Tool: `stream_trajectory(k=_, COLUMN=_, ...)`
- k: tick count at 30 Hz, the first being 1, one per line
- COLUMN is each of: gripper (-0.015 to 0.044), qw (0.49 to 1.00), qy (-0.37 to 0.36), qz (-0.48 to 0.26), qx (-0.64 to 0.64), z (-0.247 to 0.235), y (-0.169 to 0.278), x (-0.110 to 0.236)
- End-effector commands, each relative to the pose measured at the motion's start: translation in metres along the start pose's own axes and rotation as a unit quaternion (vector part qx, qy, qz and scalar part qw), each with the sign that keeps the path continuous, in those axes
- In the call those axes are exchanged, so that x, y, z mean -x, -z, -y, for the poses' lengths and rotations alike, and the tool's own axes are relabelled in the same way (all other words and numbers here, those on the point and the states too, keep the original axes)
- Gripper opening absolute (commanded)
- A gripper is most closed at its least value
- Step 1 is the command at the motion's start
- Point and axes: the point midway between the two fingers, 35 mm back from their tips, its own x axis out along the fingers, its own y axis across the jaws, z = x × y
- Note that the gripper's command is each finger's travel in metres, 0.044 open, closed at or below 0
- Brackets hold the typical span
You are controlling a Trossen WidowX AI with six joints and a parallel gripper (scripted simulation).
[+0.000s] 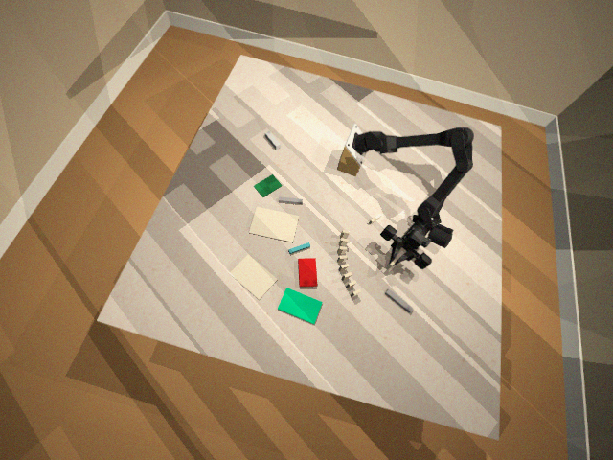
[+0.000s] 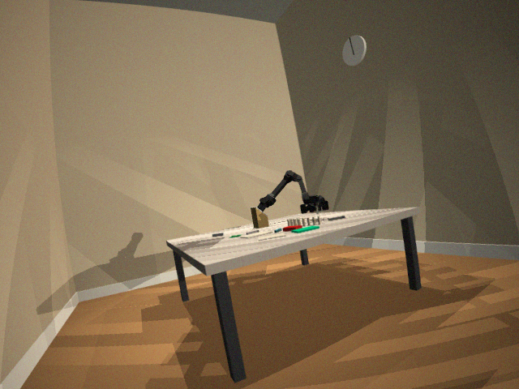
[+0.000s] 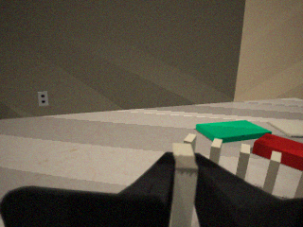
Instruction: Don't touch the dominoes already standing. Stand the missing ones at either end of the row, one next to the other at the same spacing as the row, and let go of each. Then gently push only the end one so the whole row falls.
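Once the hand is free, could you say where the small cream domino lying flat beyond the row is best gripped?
From straight above, across its long edges near one end: the flat cream domino lies alone, apart from the standing domino row. The hand currently holds another cream domino.

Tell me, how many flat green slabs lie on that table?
2: a dark green one near the cream sheet, and a bright green one beside the red block.
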Motion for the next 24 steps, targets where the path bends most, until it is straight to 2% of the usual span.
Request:
stream_trajectory(k=1, gripper=0.0028, qw=1.000, qy=0.000, qz=0.003, qx=-0.004, z=0.000, y=0.016, x=-0.001)
stream_trajectory(k=8, gripper=0.0028, qw=1.000, qy=-0.001, qz=0.003, qx=-0.003, z=0.003, y=0.044, x=-0.001)
stream_trajectory(k=19, gripper=0.0028, qw=1.000, qy=-0.001, qz=0.003, qx=-0.003, z=0.003, y=0.045, x=-0.001)
stream_trajectory(k=24, gripper=0.0159, qw=1.000, qy=-0.001, qz=0.003, qx=-0.003, z=0.003, y=0.045, x=-0.001)
